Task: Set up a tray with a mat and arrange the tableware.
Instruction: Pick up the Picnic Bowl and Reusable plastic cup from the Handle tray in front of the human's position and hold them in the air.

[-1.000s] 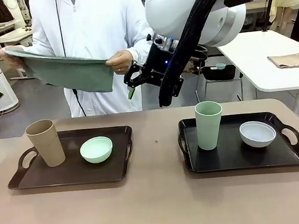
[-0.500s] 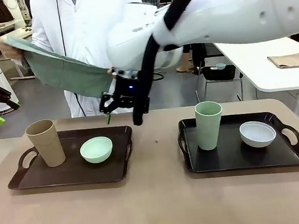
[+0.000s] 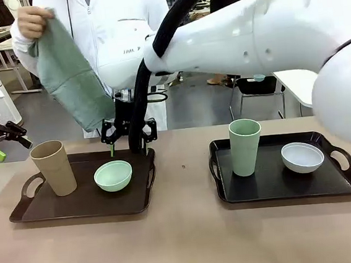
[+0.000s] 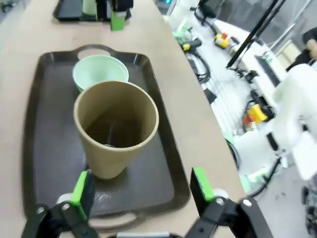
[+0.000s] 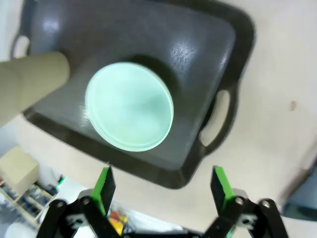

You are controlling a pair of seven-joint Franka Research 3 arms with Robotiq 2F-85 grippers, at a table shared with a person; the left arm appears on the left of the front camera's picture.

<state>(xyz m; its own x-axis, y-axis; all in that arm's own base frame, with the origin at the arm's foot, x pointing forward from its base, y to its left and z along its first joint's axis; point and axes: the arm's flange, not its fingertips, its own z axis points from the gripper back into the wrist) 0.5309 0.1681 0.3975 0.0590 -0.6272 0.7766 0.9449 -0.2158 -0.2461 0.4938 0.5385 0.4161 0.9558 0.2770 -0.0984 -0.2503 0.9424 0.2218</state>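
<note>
A tan cup [image 3: 53,168] and a mint green bowl [image 3: 113,175] stand on the left dark tray [image 3: 77,209]. On the right tray [image 3: 274,187] are a pale green cup [image 3: 246,146] and a white bowl [image 3: 302,157]. The person holds a green mat [image 3: 71,79] hanging from a raised hand [image 3: 33,21]. My right gripper [image 3: 128,147] reaches across and hovers open just above the mint bowl [image 5: 130,105], nothing between its fingers [image 5: 105,183]. My left gripper [image 3: 20,135] is open at the left edge, looking down at the tan cup [image 4: 116,126].
The brown table [image 3: 186,242] has bare room between the two trays and along the near edge. My right arm [image 3: 247,37] spans the air over the middle. A white table [image 3: 307,75] stands behind at the right.
My right arm swung left across the table and lowered to the left tray. The person lifted the mat from flat to hanging. My left gripper dropped lower at the left edge.
</note>
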